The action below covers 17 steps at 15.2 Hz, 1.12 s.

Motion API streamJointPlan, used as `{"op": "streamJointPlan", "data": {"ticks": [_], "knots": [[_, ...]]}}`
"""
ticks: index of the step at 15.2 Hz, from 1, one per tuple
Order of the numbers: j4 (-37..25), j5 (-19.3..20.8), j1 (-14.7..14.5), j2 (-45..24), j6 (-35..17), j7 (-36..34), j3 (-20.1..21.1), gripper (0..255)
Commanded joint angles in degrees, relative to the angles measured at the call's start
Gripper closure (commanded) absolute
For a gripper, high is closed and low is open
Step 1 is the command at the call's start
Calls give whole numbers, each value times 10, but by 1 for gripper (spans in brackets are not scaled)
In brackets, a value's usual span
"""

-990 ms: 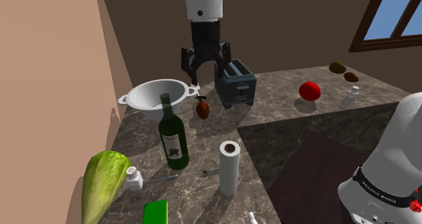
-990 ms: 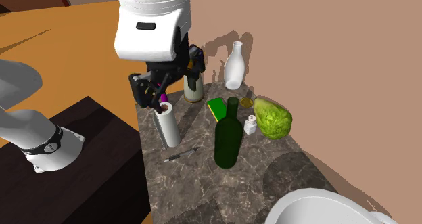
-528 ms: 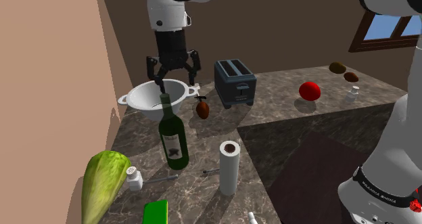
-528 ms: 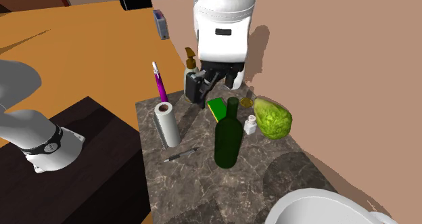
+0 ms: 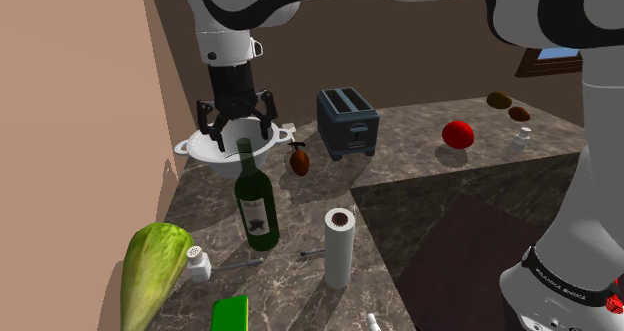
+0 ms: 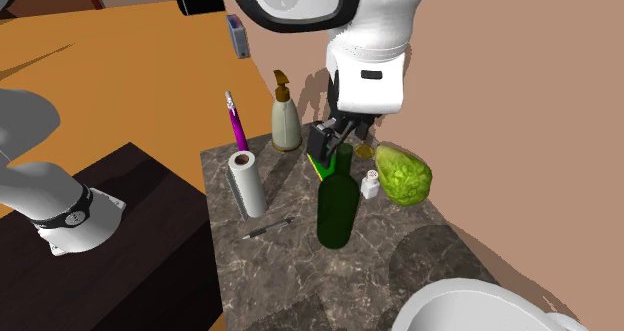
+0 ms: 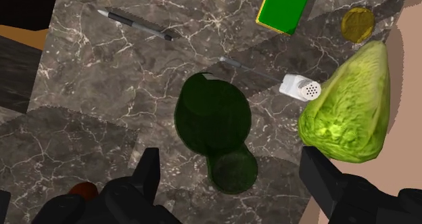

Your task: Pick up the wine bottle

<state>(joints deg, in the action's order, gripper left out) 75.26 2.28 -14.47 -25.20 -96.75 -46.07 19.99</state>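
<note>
Wine bottle [image 7: 213, 118] upright, shaker [image 7: 301, 88], perhaps lettuce [image 7: 348, 107] beside, tool [image 7: 231, 165] spread above

Home kitchen scene. A dark, white-veined marble countertop [image 5: 425, 127] lies beneath the black gripper [image 5: 239, 137]. Close beside the gripper are a pale green lettuce head [image 7: 348, 111] and a small white salt shaker [image 7: 299, 88]. Farther off stand a dark grey two-slot toaster [image 5: 347, 124], a white two-handled colander [image 5: 200, 147] and an upright white paper towel roll [image 5: 338, 249].

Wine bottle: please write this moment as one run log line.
stage: pre-grasp | pincer: open, over the neck, no contact | wine bottle: green, upright on counter, not held
</note>
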Motion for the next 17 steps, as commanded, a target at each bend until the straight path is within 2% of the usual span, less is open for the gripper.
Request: {"op": "streamJointPlan", "data": {"ticks": [1, 4, 5, 14, 17], "knots": [[16, 0, 1, 0, -16, 1, 0, 0], [28, 0, 2, 0, -28, 1, -1, 0], [30, 0, 2, 1, -28, 1, 0, 255], [28, 0, 2, 0, -28, 1, -1, 255], [4, 0, 0, 0, -4, 0, 0, 255]]}}
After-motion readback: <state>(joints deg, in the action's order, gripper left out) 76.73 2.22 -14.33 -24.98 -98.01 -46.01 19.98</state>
